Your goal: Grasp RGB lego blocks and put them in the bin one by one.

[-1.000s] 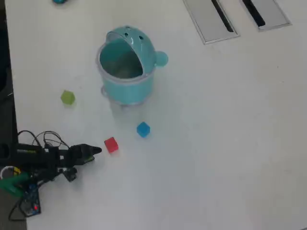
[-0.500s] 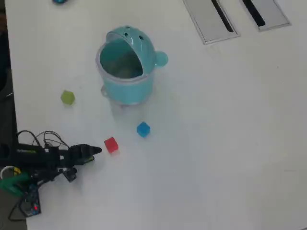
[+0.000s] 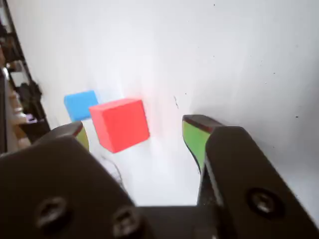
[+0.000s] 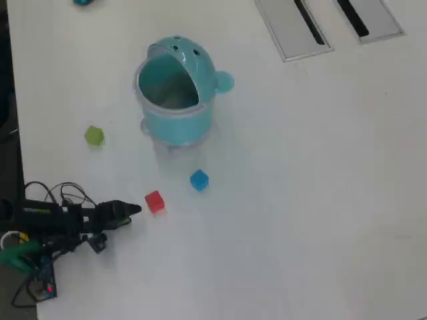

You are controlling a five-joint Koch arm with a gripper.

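In the overhead view the teal bin [image 4: 175, 100] stands upright with its domed lid tipped back and its mouth showing. The red block [image 4: 154, 201] lies on the white table just right of my gripper [image 4: 135, 210]. Further right lies the blue block [image 4: 199, 180], and the yellow-green block [image 4: 95, 136] sits left of the bin. In the wrist view my gripper [image 3: 135, 127] is open, its green-padded fingertips [image 3: 195, 134] apart. The red block [image 3: 119, 123] rests a little ahead of the tips, nearer the left one, untouched. The blue block [image 3: 79, 104] shows behind it.
Two grey recessed panels with dark slots [image 4: 293, 27] [image 4: 367, 17] sit at the top right. The table's dark left edge [image 4: 10, 133] runs beside my arm. Cables and a small circuit board [image 4: 43, 283] lie at the lower left.
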